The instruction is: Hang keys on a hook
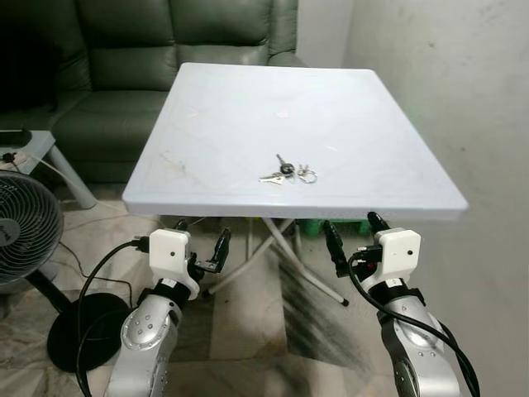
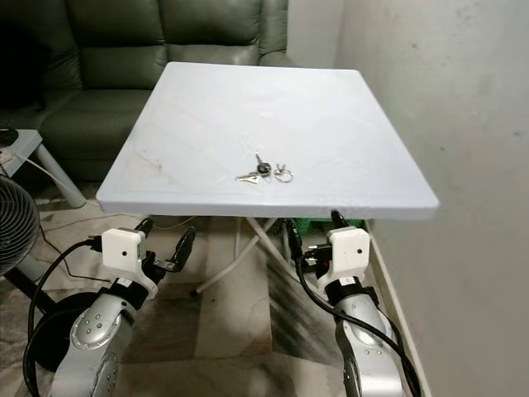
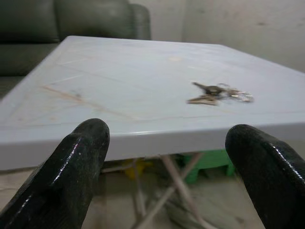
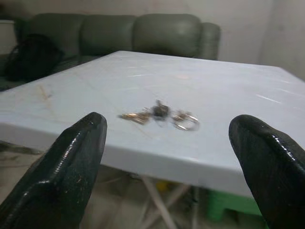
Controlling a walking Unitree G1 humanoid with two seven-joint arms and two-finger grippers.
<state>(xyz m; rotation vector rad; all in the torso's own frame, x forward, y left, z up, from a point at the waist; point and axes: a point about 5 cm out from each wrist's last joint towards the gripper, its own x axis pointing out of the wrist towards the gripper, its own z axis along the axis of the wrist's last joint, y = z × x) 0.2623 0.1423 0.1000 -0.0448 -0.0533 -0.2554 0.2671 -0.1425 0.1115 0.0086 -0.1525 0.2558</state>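
Right gripper fingers spread apart, empty, held in front of near edge of white folding table; left gripper likewise spread, empty, in front of same edge. Key bunch flat on tabletop, near front edge, closer to right gripper, below both.

Risks, judged: thin flat keys lying flush, so fingertips likely to skid or push bunch off edge; loose rings may snag or swing once lifted. No hook located; target unconfirmed.

Containers: none seen. Green sofa behind table, standing fan at left.

White table, green sofa, fan beside
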